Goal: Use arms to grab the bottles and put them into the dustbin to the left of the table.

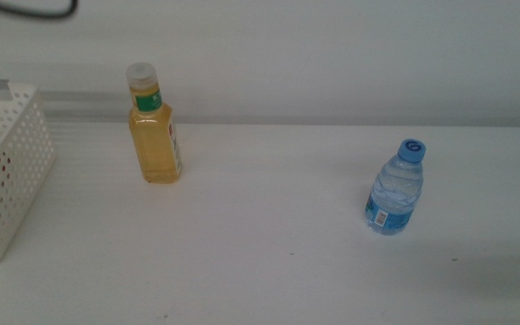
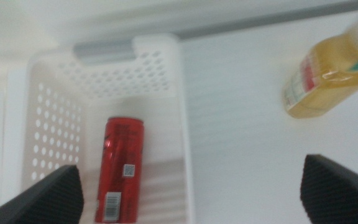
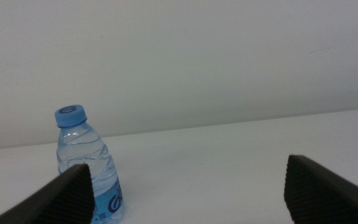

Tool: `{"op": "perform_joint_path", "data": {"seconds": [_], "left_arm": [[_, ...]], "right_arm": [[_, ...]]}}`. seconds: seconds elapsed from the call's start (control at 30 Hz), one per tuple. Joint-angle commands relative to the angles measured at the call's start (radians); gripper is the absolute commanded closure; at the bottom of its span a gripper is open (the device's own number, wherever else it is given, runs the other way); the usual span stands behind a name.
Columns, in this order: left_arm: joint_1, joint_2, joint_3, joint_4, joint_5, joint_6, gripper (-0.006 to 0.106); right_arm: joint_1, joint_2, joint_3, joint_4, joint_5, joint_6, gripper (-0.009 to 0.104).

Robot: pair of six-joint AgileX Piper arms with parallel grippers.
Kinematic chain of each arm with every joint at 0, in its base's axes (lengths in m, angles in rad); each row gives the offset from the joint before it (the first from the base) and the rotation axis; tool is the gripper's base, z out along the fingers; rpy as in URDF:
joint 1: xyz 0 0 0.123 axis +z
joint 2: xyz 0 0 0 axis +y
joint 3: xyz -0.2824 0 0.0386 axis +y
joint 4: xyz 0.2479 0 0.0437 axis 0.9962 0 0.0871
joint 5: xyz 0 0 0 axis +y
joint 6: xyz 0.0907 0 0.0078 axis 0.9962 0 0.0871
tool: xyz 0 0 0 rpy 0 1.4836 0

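A tall bottle of yellow liquid [image 1: 154, 135] with a white cap and green neck label stands upright at the back left of the table. A small clear water bottle [image 1: 395, 190] with a blue cap stands upright at the right. The white perforated dustbin [image 1: 12, 171] sits at the left edge, and neither arm shows in the middle view. My left gripper [image 2: 191, 194] hangs open above the dustbin [image 2: 124, 78], where a red can [image 2: 120, 169] lies on its side; the yellow bottle [image 2: 328, 78] stands beside the bin. My right gripper [image 3: 188, 198] is open and low over the table, with the water bottle [image 3: 87, 169] just ahead of one jaw.
A white wall rises behind the table. A grey strip [image 1: 79, 95] runs along the table's back edge behind the dustbin. A black cable [image 1: 34, 9] shows at the top left of the middle view. Bare white tabletop lies between the two bottles.
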Motion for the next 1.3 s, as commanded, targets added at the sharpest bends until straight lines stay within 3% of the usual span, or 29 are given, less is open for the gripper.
{"op": "perform_joint_path", "data": {"seconds": [0.0,0.27,0.5,0.73,0.9,0.93,1.07,1.27], "left_arm": [[-0.041,-0.135,0.143,-0.012,-0.127,-0.006,0.007],[-0.215,-0.626,0.684,-0.022,-0.678,-0.008,0.007],[-0.279,-0.899,0.963,-0.100,-0.702,-0.044,0.007],[-0.428,-0.890,1.123,-0.089,-0.766,-0.054,0.007],[-0.619,-0.828,1.266,0.143,-1.115,-0.305,0.007],[-0.626,-0.808,1.277,0.150,-1.133,-0.345,0.007],[-0.630,-0.697,1.279,0.096,-1.137,-0.374,0.007],[-0.667,-0.468,1.280,-0.024,-1.373,-0.322,0.007]], "right_arm": [[-0.007,-0.030,0.044,-0.001,-0.009,-0.004,0.013],[-0.007,-0.030,0.044,-0.001,-0.009,-0.004,0.013],[-0.007,-0.030,0.044,-0.001,-0.009,-0.004,0.013],[-0.007,-0.030,0.044,-0.001,-0.009,-0.004,0.013],[-0.007,-0.030,0.044,-0.001,-0.009,-0.004,0.013],[-0.007,-0.030,0.044,-0.001,-0.009,-0.004,0.013],[-0.007,-0.030,0.044,-0.001,-0.009,-0.004,0.013],[-0.007,-0.030,0.044,-0.001,-0.009,-0.004,0.013]]}}
